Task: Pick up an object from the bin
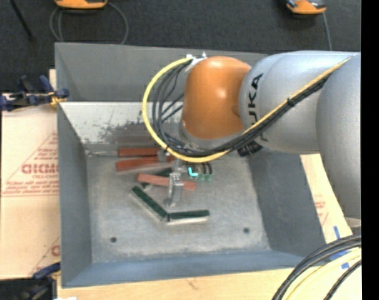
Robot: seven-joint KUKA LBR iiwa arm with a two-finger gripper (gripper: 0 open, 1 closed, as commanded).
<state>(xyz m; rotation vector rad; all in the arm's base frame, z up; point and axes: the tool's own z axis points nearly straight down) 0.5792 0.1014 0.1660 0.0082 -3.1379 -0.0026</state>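
My gripper (174,194) hangs low over the middle of the bin, below the orange wrist cover. It is right by a reddish-brown flat bar (153,179) that lies crosswise beneath it. Just in front, a dark green bar (147,202) lies slanted, and a second dark green bar (189,215) lies level, the two meeting in a V near the gripper's tip. Nothing shows as held.
Two more reddish-brown bars (138,151) (136,165) lie side by side toward the back left of the bin floor. The arm and its orange cover hide the back right part of the bin. Bare floor lies along the front and left.
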